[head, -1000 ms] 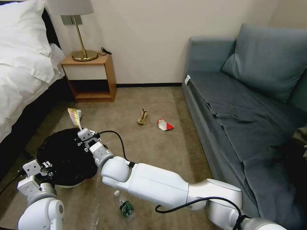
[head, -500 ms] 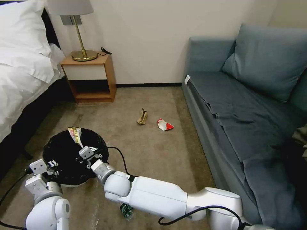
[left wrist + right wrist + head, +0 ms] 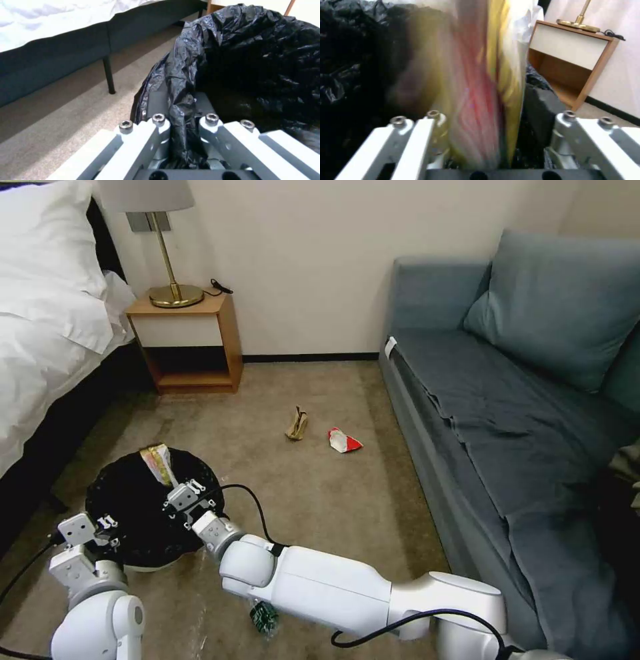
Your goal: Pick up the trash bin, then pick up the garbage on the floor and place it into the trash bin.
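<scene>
The trash bin [image 3: 143, 513], white with a black bag over its rim, is held off the carpet at the lower left. My left gripper [image 3: 103, 527] is shut on its near rim, the bag [image 3: 181, 120] pinched between the fingers. My right gripper [image 3: 185, 495] hovers over the bin's mouth, jaws apart. The gold foil wrapper [image 3: 157, 463] stands between them, blurred in the right wrist view [image 3: 480, 87]. A tan scrap [image 3: 297, 423] and a red-and-white carton [image 3: 344, 440] lie on the floor farther off. The green-labelled bottle [image 3: 265, 617] peeks out from under my right arm.
A bed [image 3: 47, 333] runs along the left, its dark frame and leg [image 3: 110, 77] close to the bin. A wooden nightstand [image 3: 190, 340] with a brass lamp [image 3: 175, 295] stands at the back wall. A grey-blue sofa [image 3: 520, 413] fills the right side.
My right gripper lowered the wrapper into the bin's mouth, and its jaws now stand apart. The bin shifted slightly. My right arm now covers the upper part of the bottle.
</scene>
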Controlling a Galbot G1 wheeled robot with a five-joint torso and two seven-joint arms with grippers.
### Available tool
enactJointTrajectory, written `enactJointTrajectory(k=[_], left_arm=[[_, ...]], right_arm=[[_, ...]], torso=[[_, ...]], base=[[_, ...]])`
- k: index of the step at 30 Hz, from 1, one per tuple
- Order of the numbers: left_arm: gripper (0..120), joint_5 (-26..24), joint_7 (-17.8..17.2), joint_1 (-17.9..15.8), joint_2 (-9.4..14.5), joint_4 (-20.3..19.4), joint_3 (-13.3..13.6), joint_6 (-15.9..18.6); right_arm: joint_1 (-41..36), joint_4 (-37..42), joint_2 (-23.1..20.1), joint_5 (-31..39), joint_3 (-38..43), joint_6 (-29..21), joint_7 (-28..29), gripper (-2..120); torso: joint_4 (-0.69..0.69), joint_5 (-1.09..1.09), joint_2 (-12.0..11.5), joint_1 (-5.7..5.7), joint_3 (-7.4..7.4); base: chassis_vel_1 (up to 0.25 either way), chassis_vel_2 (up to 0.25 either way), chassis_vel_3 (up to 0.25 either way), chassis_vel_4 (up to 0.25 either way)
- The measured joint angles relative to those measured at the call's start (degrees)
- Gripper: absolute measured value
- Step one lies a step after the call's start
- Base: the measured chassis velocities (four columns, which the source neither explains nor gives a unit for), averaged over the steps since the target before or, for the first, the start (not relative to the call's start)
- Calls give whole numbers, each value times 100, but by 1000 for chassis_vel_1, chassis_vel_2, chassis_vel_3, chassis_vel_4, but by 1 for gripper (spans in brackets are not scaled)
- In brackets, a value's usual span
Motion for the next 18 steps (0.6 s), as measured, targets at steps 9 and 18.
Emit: enactJointTrajectory(k=[9,18], left_arm=[[5,-40,-12,-26,4,-34,1,62],[5,-84,-12,-29,28,-74,-79,93]], right_arm=[[273,372,0,200,126,-255,186,86],[515,624,0,51,970,-1438,624,100]], torso=[[1,0,0,0,0],[-1,0,0,0,0]], base=[[0,0,0,0],[0,0,0,0]])
